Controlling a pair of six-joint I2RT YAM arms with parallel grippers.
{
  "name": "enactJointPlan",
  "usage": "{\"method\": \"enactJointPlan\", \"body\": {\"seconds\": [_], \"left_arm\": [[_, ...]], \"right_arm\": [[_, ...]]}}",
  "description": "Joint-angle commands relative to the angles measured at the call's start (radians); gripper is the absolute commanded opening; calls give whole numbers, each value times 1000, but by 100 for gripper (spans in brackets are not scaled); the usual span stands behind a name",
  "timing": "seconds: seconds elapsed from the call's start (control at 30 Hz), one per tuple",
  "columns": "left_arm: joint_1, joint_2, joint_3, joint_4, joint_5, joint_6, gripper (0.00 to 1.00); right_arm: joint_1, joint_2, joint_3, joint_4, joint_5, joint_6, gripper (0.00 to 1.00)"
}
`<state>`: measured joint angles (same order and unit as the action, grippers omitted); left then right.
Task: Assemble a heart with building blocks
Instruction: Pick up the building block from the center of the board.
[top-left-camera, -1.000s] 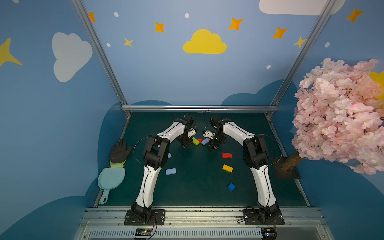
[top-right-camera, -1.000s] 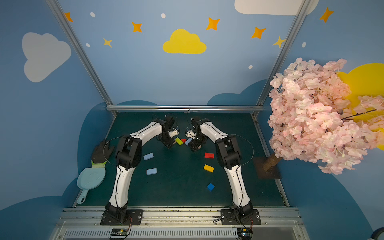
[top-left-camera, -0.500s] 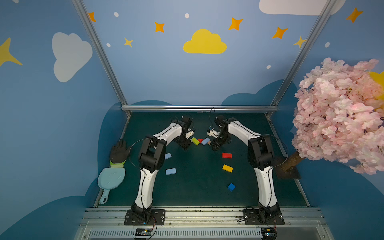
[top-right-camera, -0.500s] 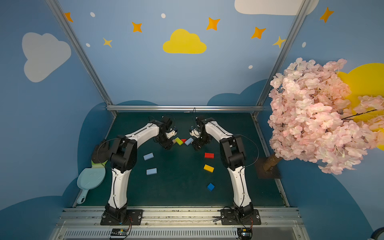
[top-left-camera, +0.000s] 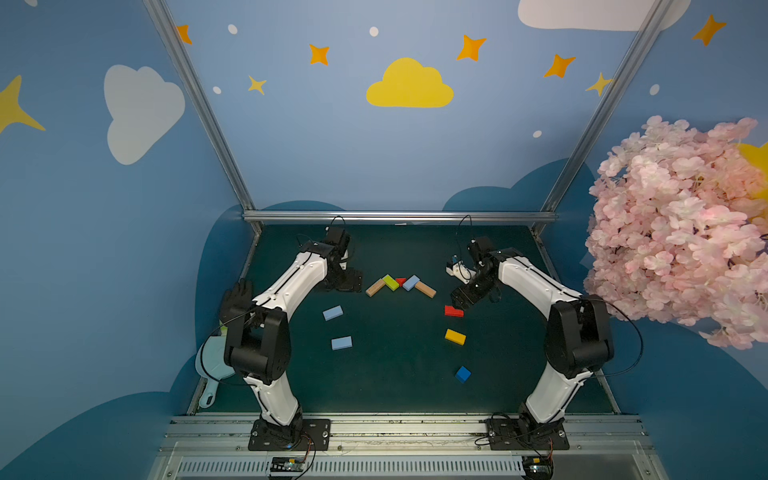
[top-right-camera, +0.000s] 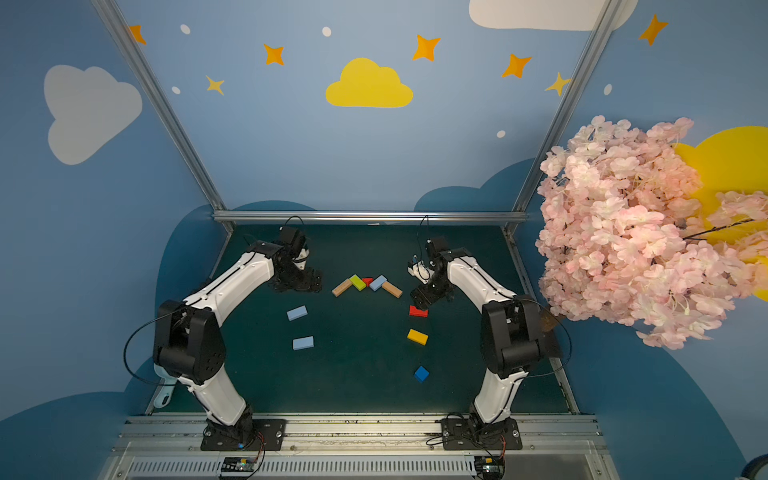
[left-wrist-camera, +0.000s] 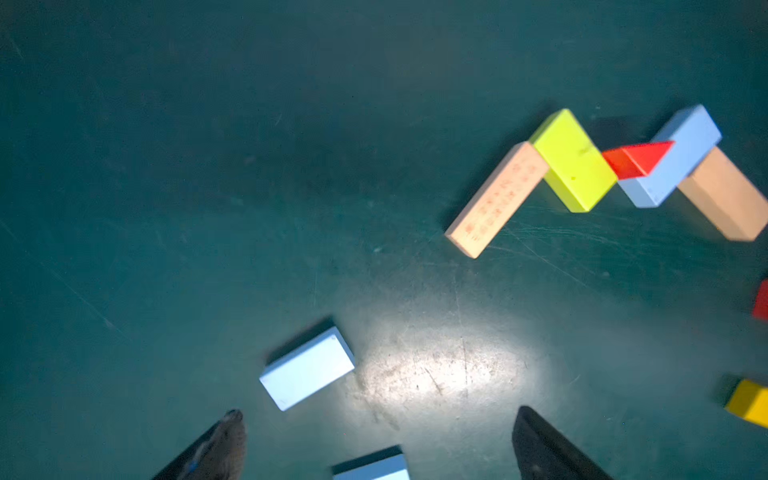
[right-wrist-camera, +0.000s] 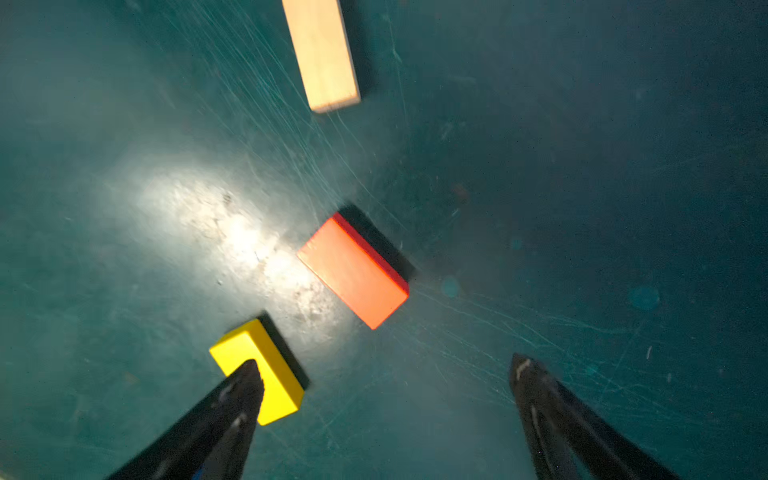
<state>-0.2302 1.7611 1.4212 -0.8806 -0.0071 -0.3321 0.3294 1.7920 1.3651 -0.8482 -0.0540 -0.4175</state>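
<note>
On mat (top-left-camera: 395, 386), ten blocks (top-left-camera: 390, 282): five joined, five loose; three light blue (top-left-camera: 333, 313), two tan (top-left-camera: 375, 287); both jaws wide.

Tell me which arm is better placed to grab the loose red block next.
Right. The right gripper hangs open close by the red block; the left gripper, also open, is over by a light blue block.

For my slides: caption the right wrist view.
Open right claw facing red rectangular block, yellow rectangular block and tan wooden block.
</note>
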Motion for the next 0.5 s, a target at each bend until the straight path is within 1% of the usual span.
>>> {"method": "enactJointPlan", "body": {"seconds": [0.0,0.07,0.1,0.13,0.2,0.23,0.27,0.3,0.33,0.37,0.47], "left_arm": [[54,-14,-66,-5,149,-339,98],[71,-10,-96,18,192,-451,98],[74,-4,-103,22,196,-495,98],[75,0,-111,20,194,-538,97],[81,0,-134,29,181,-630,97],[84,-1,-147,42,183,-671,97],[88,0,-159,51,186,-707,97],[92,2,-164,54,189,-731,97],[96,6,-166,55,190,-759,98],[99,8,-171,55,189,-787,98],[108,6,-187,61,184,-868,99]], "right_arm": [[-5,-21,-15,43,93,-56,70],[-3,-25,-38,53,119,-99,59],[-2,-21,-43,55,129,-111,50],[-1,-13,-45,52,139,-119,49],[7,-3,-47,52,155,-126,54],[13,1,-49,51,160,-135,60],[25,4,-56,55,175,-150,69],[37,6,-65,62,190,-162,77],[49,6,-78,71,203,-178,87],[61,6,-92,84,212,-196,90],[87,10,-120,115,233,-250,92]]}}
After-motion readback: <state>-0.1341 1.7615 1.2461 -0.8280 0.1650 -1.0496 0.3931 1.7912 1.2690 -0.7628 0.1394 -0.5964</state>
